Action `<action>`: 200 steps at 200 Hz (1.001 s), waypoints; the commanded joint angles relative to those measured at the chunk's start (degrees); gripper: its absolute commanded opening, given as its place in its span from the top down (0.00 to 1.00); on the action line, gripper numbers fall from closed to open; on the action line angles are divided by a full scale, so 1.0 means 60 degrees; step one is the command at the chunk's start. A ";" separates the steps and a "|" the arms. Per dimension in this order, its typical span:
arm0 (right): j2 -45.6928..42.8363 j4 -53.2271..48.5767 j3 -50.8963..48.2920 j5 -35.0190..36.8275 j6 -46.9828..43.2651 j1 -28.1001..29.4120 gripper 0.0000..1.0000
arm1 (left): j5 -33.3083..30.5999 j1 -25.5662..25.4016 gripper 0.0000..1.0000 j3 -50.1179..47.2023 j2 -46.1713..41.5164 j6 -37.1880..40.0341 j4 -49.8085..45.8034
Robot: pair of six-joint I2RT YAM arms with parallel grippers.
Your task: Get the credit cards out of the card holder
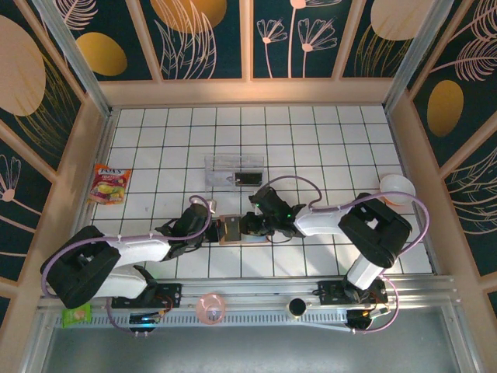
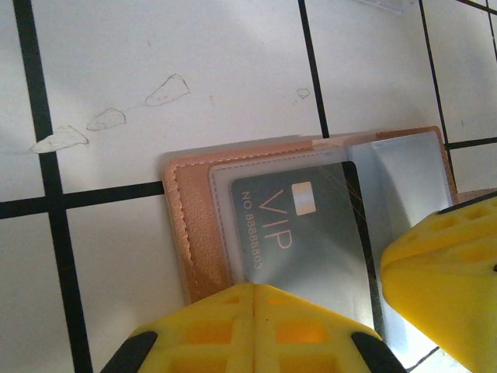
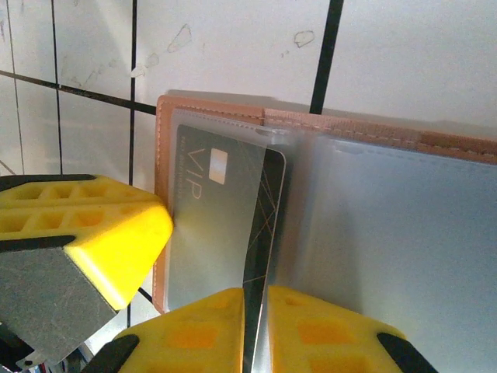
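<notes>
Centrally on tiled table (image 1: pixel 326 140), card holder (image 1: pixel 231 230) lay open and flat between both grippers. Dark VIP credit card (image 2: pixel 311 233) sat in clear sleeve on holder's tan side, one long edge poking out of sleeve. Fingers of right gripper (image 3: pixel 255 303) nearly closed, with that exposed card edge between them, not yet pinched. Fingers of left gripper (image 2: pixel 255 295) fully closed, tips over holder's edge beside card; whether anything was pinched, could not tell. Another black card (image 1: pixel 248 178) lay in clear tray (image 1: pixel 221 167) farther back, well apart from holder.
</notes>
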 commanded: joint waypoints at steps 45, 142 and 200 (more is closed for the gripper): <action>0.0506 -0.0124 0.0259 -0.0014 0.0118 -0.0029 0.83 | 0.0162 0.0055 0.95 -0.0181 0.0387 0.0119 -0.0053; 0.0285 -0.0211 0.0084 0.0357 0.0256 0.0081 1.00 | 0.0300 0.0056 0.97 -0.0238 0.0500 0.0105 0.0125; -0.0858 -0.1101 -0.0409 0.1382 0.0490 0.0240 1.00 | 0.0198 0.0048 0.98 -0.0127 0.0501 0.0225 0.0053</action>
